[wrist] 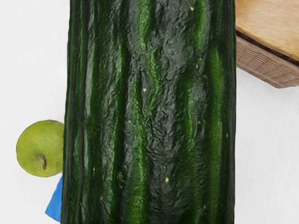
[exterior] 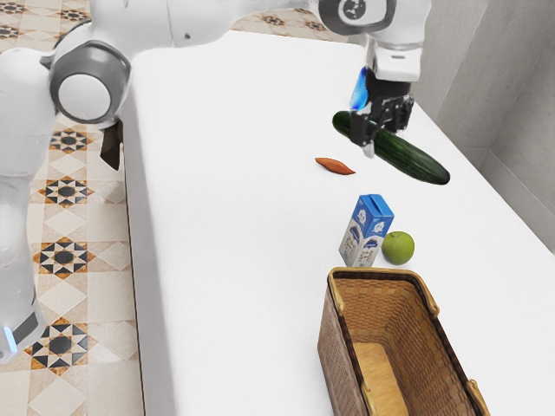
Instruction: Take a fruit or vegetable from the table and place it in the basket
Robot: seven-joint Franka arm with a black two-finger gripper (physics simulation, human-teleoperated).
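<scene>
So the cucumber (exterior: 416,163) is up in the air over the far part of the table (exterior: 234,217), toward the exterior view's right; it's on a slant, one end far and left, the other nearer and right; the gripper (exterior: 381,133) has it pinched around the middle, a finger on either side of the skin (pretty chunky thing to grab, honestly); so it's off the tabletop and well apart from the basket (exterior: 328,347).

Below it, a bit to the left, there's a small orange-brown pointy veg (exterior: 335,165) lying on the table; can't tell what kind. Coming nearer you get the blue and white carton (exterior: 370,227), standing upright, with the green apple (exterior: 398,248) just beside it on the right; then nearer still is the basket, brown wicker with a paler rim and its top open, on the exterior view's right side.

In the wrist view the cucumber is right under the hand, lengthwise; the apple peeks out past one side with its stem showing, next to a blue corner of the carton; part of the basket pokes out past the opposite side. Patterned tile floor (exterior: 65,295) on the exterior view's left; grey wall (exterior: 512,104) far right.
</scene>
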